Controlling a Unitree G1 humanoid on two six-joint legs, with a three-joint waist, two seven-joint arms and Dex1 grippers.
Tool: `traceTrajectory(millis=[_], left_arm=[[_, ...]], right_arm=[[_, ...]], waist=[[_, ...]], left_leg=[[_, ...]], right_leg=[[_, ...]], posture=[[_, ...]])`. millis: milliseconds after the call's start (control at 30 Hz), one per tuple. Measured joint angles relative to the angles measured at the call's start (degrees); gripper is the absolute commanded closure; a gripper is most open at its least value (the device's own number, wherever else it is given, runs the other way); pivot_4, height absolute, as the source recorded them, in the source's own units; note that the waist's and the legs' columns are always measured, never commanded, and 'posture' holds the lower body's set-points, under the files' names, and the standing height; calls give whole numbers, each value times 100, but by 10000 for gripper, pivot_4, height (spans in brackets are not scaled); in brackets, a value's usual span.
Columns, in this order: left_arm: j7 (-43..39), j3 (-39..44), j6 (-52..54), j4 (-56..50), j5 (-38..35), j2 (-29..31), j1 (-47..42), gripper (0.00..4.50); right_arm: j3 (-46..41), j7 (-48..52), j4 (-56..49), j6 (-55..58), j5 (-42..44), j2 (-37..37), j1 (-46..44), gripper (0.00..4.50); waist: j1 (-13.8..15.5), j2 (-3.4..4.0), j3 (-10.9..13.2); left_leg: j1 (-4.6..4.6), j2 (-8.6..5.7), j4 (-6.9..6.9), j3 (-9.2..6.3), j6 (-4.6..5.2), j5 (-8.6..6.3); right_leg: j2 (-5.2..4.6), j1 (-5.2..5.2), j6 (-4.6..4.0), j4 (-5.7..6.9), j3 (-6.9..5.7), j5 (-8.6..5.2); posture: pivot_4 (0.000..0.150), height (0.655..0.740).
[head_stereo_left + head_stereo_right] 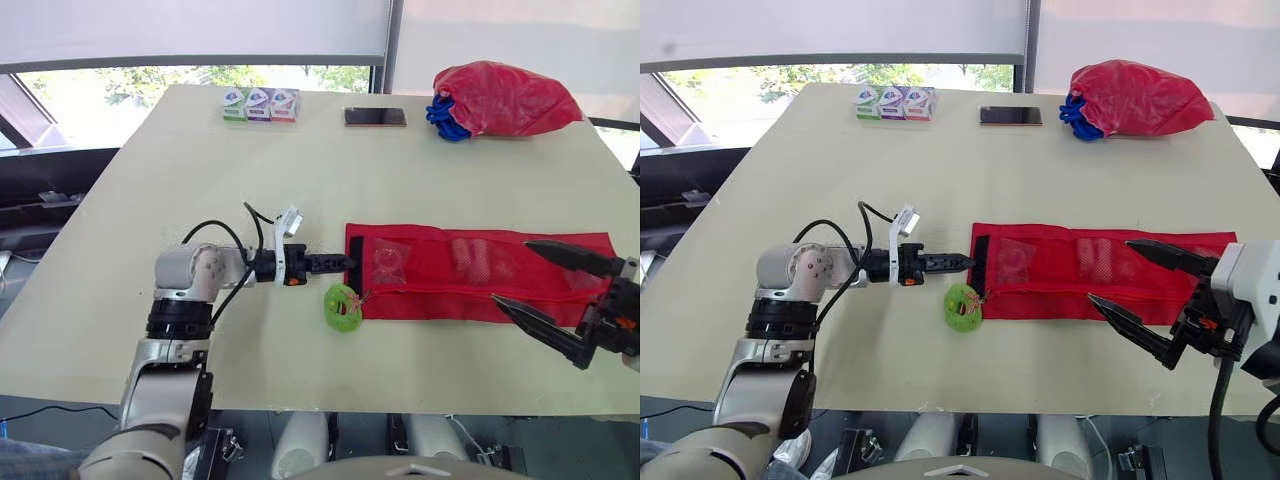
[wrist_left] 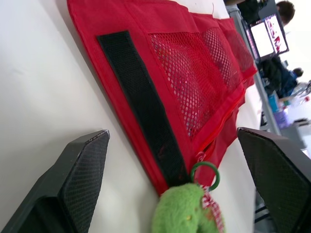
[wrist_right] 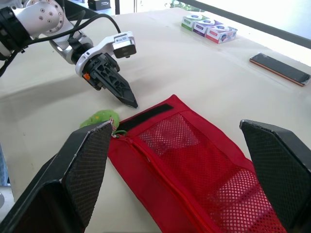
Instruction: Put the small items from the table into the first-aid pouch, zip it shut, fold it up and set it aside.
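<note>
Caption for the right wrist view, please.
Right end effector, open, above red mesh pouch; left end effector at its black strip, by green toy.

Pouch (image 1: 470,275): red woven cloth, matt, with open-mesh pockets (image 2: 194,82) and a black strip (image 2: 141,104) of dull, fibrous finish (hook-and-loop by appearance). Zip pull (image 1: 342,306): green plush, fuzzy. Counter (image 1: 200,180): smooth, matt, off-white. Left hand (image 1: 348,262) pads (image 2: 82,165): black, finely textured, matt.

The left tool (image 1: 345,262) points at the red pouch (image 1: 440,272); the right tool (image 1: 511,270) gapes over its far end.
</note>
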Motion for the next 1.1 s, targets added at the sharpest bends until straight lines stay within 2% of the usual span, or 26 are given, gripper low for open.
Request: traceTrajectory(millis=[267, 433, 533, 567, 600, 633, 867, 1000, 1100], left_arm=[[126, 147, 498, 271, -236, -414, -105, 0], [107, 164, 499, 472, -299, -455, -167, 0], [114, 226, 514, 631, -319, -488, -191, 8579], [118, 227, 523, 669, -319, -502, -189, 8579], [119, 227, 529, 699, -319, -516, -189, 11422], [121, 222, 536, 760, -319, -547, -184, 16625], [93, 273, 502, 811, -356, -545, -181, 43496], [125, 490, 491, 811, -460, -657, -185, 44582], [206, 622, 528, 726, -553, -775, -193, 44582]], right_arm=[[98, -104, -17, -31, -45, 0, -11, 226], [107, -162, -34, -40, -45, 10, 33, 226], [107, -178, -84, -47, -44, 29, 38, 0], [107, -180, -89, -49, -44, 33, 38, 0], [107, -181, -90, -49, -44, 37, 38, 0], [107, -193, -90, -51, -44, 46, 38, 0], [226, -271, -152, -56, 176, 53, -96, 0], [585, -389, -202, -24, 362, -36, -379, 0], [1650, -675, -218, 163, 201, -48, -831, 0]], waist=[[16, -1, -2], [12, -1, -3], [12, 0, -2], [11, -1, -2], [11, -1, -2], [10, -2, -1], [5, -2, -1], [2, -3, -1], [-3, -4, 0]], left_leg=[[-1, -7, 1, -1, -2, 1], [0, -7, 1, -2, -7, 4], [0, -7, 1, -1, -4, 2], [-1, -7, 1, 0, -4, 2], [-1, -7, 2, 0, -4, 2], [-2, -7, 2, 0, -4, 3], [-2, -6, 1, -4, -4, 3], [-1, -7, 2, -1, -4, 2], [-1, -5, 1, -4, -7, 4]], right_leg=[[-6, 1, -7, 0, 2, -1], [-5, 0, -8, 1, 1, 0], [-6, 1, -22, 1, 3, -9], [-6, 0, -24, 1, 3, -10], [-6, 0, -24, 1, 3, -10], [-6, 0, -25, 1, 3, -10], [-7, 0, -25, 1, 3, -10], [-10, 0, -26, 1, 5, -10], [-14, -1, -27, 2, 9, -11]], posture=[[1500, 7400], [1500, 7400], [1500, 7400], [1500, 7400], [1500, 7400], [1500, 7400], [1500, 7400], [1500, 7400], [1500, 7400]])
